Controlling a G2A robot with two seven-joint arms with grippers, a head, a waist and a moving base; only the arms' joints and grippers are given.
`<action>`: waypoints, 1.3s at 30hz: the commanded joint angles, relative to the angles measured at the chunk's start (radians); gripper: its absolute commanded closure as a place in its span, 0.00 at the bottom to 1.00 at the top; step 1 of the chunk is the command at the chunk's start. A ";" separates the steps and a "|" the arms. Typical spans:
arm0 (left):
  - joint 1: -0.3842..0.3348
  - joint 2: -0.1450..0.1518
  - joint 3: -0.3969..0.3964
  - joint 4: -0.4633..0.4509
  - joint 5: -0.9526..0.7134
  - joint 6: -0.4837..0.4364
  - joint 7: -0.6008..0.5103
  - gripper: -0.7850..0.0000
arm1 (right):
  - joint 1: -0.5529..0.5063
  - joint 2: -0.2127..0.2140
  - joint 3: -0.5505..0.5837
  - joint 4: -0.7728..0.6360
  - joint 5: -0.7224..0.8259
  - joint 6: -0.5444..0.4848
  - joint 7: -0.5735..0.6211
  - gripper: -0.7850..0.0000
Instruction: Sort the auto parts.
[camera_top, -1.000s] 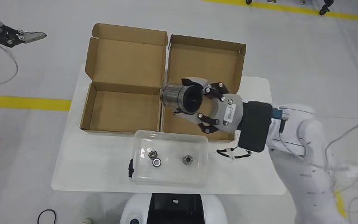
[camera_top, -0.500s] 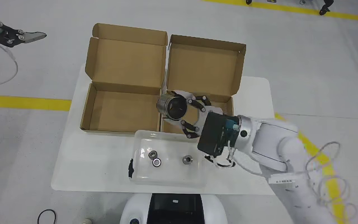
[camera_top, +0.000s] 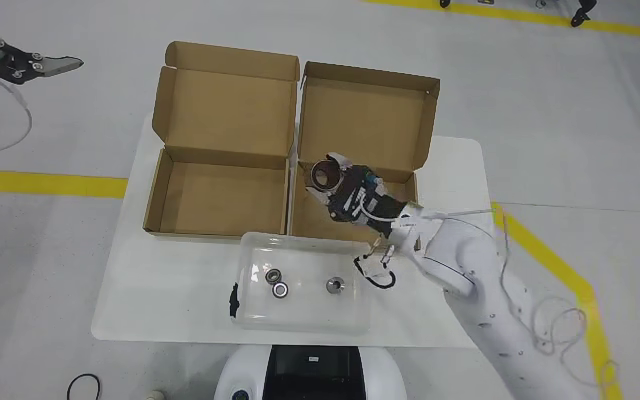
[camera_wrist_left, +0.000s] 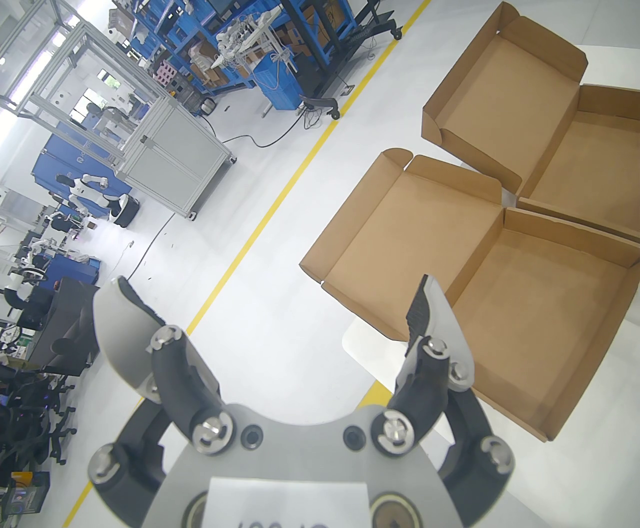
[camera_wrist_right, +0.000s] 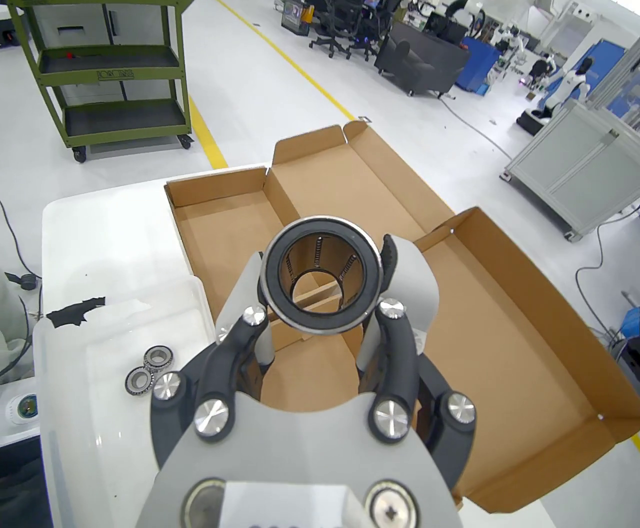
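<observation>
Right hand (camera_wrist_right: 325, 265): closed on the linear bearing (camera_wrist_right: 322, 320), one finger on each side of its steel barrel.
Linear bearing: held over the floor of the right cardboard box (camera_top: 370, 115), towards that box's left wall. One open end faces back at the wrist, so the ball rows inside the bore show. Whether it touches the cardboard, I cannot tell.
Right arm: reaches in from the right near corner of the table (camera_top: 450, 170), forearm slanting left and far, wrist bent over the box's near wall.
Step in hand: placing, it seems (the big part is being delivered to its box).
Next move: probably lower until the barrel rests on the box floor, then spread the fingers and lift straight out. Being round, it may roll once freed.
Left cardboard box (camera_top: 215, 200): open, touching the right one, nothing in it.
Clear plastic tray (camera_top: 250, 250): just near of the boxes, holding two small roller bearings (camera_top: 279, 290) and a different small metal part, which are still to be sorted.
Left hand (camera_wrist_left: 272, 290): fingers spread wide, gripping nothing, hanging over the floor well left of the table.
</observation>
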 joint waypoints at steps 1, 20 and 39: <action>0.000 0.000 0.000 0.000 0.000 0.000 0.000 0.00 | 0.011 -0.004 -0.011 0.039 0.009 0.016 0.008 1.00; 0.000 0.000 0.000 0.000 0.000 0.000 0.000 0.00 | 0.101 -0.044 -0.127 0.222 0.099 0.118 0.189 1.00; 0.000 0.000 0.000 0.000 0.000 0.000 0.000 0.00 | 0.258 -0.114 -0.275 0.525 0.115 0.178 0.267 1.00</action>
